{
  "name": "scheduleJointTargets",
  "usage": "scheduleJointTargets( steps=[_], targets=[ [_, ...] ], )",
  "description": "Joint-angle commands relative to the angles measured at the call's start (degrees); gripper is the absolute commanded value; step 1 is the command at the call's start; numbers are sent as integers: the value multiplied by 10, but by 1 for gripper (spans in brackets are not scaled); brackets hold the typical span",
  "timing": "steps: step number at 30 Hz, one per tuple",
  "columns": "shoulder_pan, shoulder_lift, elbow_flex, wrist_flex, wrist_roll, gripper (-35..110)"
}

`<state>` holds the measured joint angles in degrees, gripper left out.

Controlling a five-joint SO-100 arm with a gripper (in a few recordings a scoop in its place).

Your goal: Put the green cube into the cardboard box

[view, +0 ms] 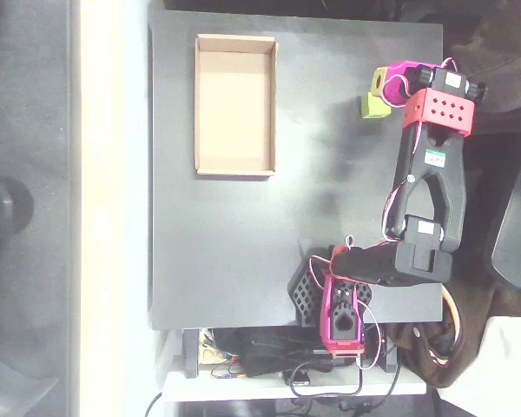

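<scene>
Green cube [371, 105] sits on the dark table [330, 174] near the right part of its far edge in the overhead view, right up against the pink gripper [391, 85], w/ the gripper's yellow-tipped end just above it. Can't tell if the jaws are spread or closed, since the red wrist block [440, 108] and black arm [430, 187] cover that area. Cardboard box [235, 167] lies well apart to the left, open side up, nothing inside.
</scene>
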<state>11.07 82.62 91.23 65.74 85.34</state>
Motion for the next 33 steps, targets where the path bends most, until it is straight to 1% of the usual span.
scheduleJointTargets(
  steps=[1,12,26,33],
  targets=[
    [0,2,-5,-2,2,38],
    [-49,1,-4,4,7,38],
    [-40,-9,51,3,4,39],
    [-35,-31,50,-2,3,39]
  ],
)
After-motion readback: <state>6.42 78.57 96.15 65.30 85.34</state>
